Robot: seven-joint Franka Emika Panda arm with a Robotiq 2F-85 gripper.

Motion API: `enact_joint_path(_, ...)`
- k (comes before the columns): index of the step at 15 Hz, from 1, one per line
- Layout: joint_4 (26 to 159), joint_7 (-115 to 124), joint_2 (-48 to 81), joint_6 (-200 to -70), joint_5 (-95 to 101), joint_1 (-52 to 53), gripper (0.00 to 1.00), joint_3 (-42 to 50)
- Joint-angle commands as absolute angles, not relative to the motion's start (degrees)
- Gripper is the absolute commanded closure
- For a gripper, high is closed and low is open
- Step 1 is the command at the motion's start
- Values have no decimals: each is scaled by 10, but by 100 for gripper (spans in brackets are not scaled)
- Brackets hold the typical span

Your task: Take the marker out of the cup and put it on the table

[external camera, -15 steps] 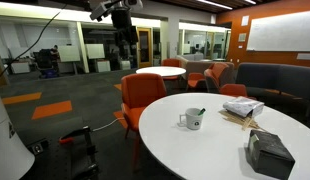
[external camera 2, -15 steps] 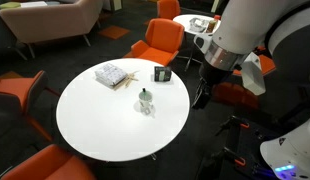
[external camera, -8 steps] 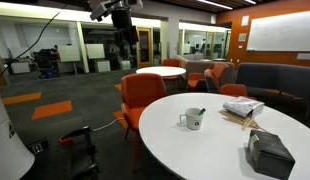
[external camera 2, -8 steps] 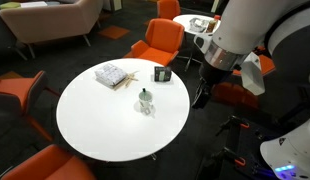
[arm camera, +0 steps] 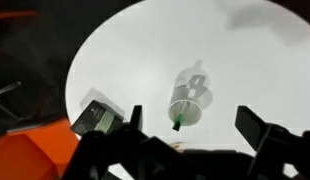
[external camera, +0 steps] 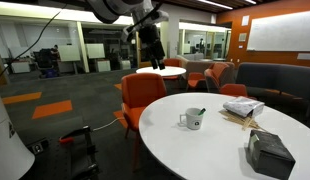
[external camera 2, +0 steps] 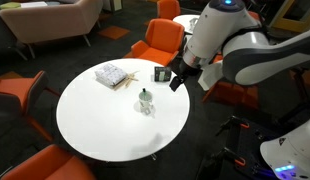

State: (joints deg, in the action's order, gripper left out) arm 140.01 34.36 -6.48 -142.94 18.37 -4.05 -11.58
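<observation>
Jaws stand spread wide on your gripper. In the wrist view the two fingers sit far apart with the cup framed between them, well below. They pinch nothing and touch nothing.

Since a second ago you have swung the arm over. In an exterior view the gripper now hangs above the table's edge, just beside the black box, where before it was off the rim by the orange chair. In an exterior view the gripper has shifted sideways and is high in the air behind the table. The things on the table have not moved.

You have one cup, white with a dark mark, standing upright near the middle of the tabletop. One green marker stands in it, leaning on the rim, its tip showing above the mouth. One black box and one crinkled white package also lie on the table, both well apart from the cup.
</observation>
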Motion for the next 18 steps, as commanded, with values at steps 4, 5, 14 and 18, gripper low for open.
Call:
enact_joint_path(4, 1217, 486, 173, -1470, 285, 1, 23, -14)
enact_joint_path(5, 1188, 477, 205, -1472, 273, 16, 25, 0)
enact_joint_path(14, 973, 441, 427, -1468, 150, 102, 32, 74)
enact_joint_path(18, 930, 443, 467, -1466, 100, 107, 48, 84)
